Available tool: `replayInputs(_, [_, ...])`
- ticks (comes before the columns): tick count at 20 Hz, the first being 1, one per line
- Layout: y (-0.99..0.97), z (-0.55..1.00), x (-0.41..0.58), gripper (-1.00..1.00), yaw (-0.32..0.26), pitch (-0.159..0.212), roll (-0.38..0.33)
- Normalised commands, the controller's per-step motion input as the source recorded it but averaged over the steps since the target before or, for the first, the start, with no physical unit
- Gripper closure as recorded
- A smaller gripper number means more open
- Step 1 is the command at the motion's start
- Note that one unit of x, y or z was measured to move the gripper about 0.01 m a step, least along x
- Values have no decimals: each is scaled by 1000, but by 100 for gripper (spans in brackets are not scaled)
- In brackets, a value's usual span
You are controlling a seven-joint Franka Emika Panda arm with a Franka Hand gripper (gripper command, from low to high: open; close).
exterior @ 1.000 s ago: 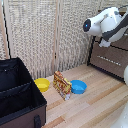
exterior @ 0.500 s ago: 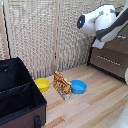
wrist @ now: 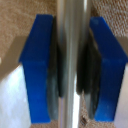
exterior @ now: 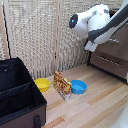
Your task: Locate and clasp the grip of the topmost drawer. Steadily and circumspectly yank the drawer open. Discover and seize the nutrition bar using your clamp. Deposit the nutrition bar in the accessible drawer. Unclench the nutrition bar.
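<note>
Wooden floor (exterior: 100, 107) under nutrition bar (exterior: 62, 83), bowls, bin

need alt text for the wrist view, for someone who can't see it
Close-up of the clamp: its two blue fingers are closed on either side of a silver bar handle that runs straight between them, with dark pads pressed to the metal. Behind is blurred brown surface, too soft to identify.

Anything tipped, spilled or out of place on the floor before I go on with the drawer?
Only the nutrition bar: it stands on edge, leaning, between the yellow bowl and the blue bowl, rather than lying flat. No spill or damage shows. The gripper has its jaws on a silver bar handle.
</note>
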Motion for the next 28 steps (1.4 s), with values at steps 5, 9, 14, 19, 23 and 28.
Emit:
replayInputs(5, [80,-51,112,-100,-1,12,6])
replayInputs(9, [88,12,133,-100,35,29,40])
replayInputs(14, [436,126,166,-100,11,13,113])
replayInputs(19, [631,239,158,-100,-83,-17,35])
replayInputs(23, [499,219,91,-100,-152,1,113])
replayInputs(28, [27,119,6,-100,-274,79,291])
